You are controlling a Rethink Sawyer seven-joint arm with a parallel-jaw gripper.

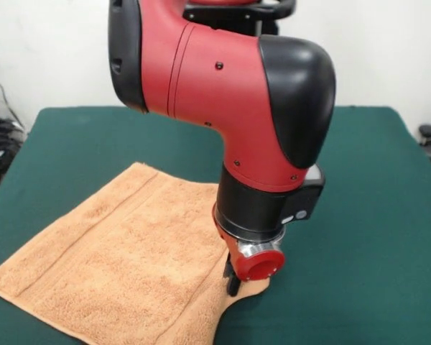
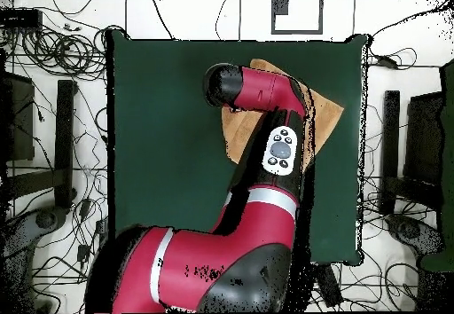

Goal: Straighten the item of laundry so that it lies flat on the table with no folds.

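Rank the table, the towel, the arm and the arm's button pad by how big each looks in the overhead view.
1. Table, largest.
2. Arm; it rises toward the camera, so its apparent size is inflated.
3. Towel, though the arm hides much of it, so its true extent is unsure.
4. Button pad, smallest.

towel [image 1: 122,266]: near edge cut by frame bottom, front | towel overhead: mostly under arm [image 2: 266,124] | gripper [image 1: 233,282]: jaws hidden behind wrist, state unclear | surface [image 1: 373,237]: near edge cut off
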